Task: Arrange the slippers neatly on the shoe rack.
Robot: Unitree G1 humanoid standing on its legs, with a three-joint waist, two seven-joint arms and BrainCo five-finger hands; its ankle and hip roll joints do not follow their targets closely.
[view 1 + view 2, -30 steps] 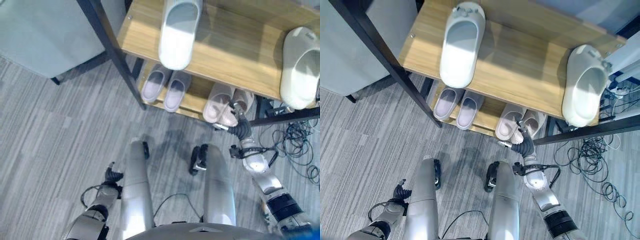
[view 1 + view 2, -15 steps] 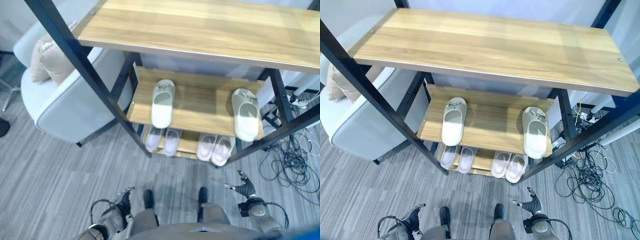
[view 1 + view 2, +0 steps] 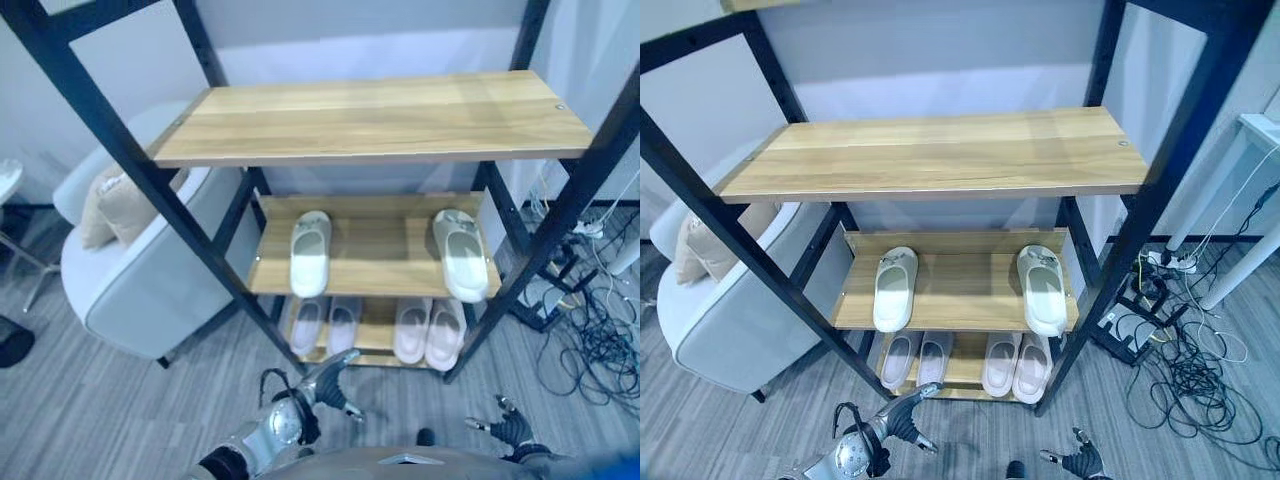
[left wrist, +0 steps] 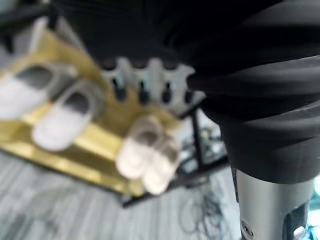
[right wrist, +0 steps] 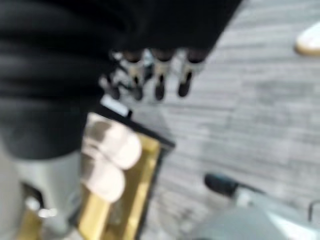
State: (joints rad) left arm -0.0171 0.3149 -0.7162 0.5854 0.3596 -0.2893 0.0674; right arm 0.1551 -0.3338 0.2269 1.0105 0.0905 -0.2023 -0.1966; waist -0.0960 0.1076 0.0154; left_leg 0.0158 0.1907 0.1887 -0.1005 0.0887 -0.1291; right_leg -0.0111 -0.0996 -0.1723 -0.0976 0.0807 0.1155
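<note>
Camera has pulled back from the shoe rack (image 3: 385, 265); left robot hand (image 3: 335, 385) and right robot hand (image 3: 510, 428) both loose, empty. Two white slippers (image 3: 310, 252) sit apart on the middle shelf; pairing looks pending.

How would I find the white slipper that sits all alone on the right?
Look at the shoe rack and go to its middle wooden shelf. Two white slippers lie far apart there; take the white slipper by the right post. The lower pairs lie side by side, but this one has bare wood beside it.
</note>
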